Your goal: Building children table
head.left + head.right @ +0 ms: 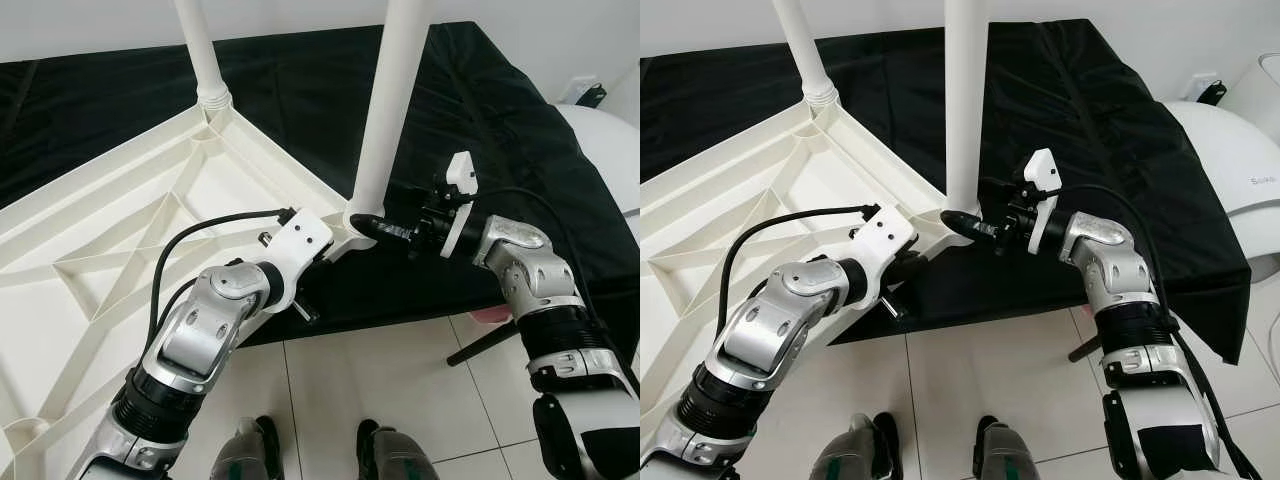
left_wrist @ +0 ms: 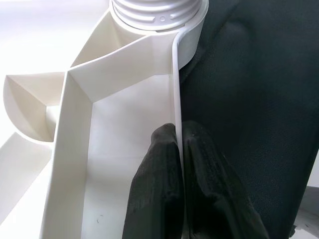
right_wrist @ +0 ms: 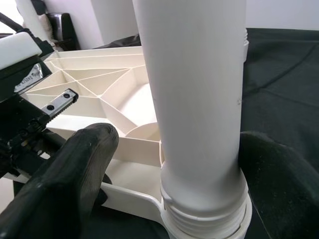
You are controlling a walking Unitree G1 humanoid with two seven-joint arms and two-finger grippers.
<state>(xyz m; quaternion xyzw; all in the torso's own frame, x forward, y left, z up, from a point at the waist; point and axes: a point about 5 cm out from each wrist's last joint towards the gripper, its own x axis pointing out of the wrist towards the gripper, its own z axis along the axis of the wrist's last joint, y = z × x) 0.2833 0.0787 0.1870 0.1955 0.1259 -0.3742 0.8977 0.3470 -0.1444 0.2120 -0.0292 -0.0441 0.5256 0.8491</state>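
The white plastic table top (image 1: 110, 215) lies upside down, ribs up, on a black cloth (image 1: 490, 130). Two white legs stand upright in its corner sockets: a far leg (image 1: 200, 50) and a near leg (image 1: 395, 100). My left gripper (image 2: 178, 134) is shut on the thin rim of the table top just beside the near leg's threaded socket (image 2: 159, 12); its wrist (image 1: 300, 245) sits at the table's near corner. My right gripper (image 3: 199, 164) straddles the base of the near leg (image 3: 194, 89), open. One finger (image 3: 75, 164) stands apart from the leg and the other (image 3: 274, 174) lies close against it.
The cloth-covered surface ends at a front edge above tiled floor (image 1: 400, 370), where my feet (image 1: 250, 455) stand. A white rounded appliance (image 1: 1230, 160) stands to the right. A black rod (image 1: 485, 345) angles onto the floor under the cloth edge.
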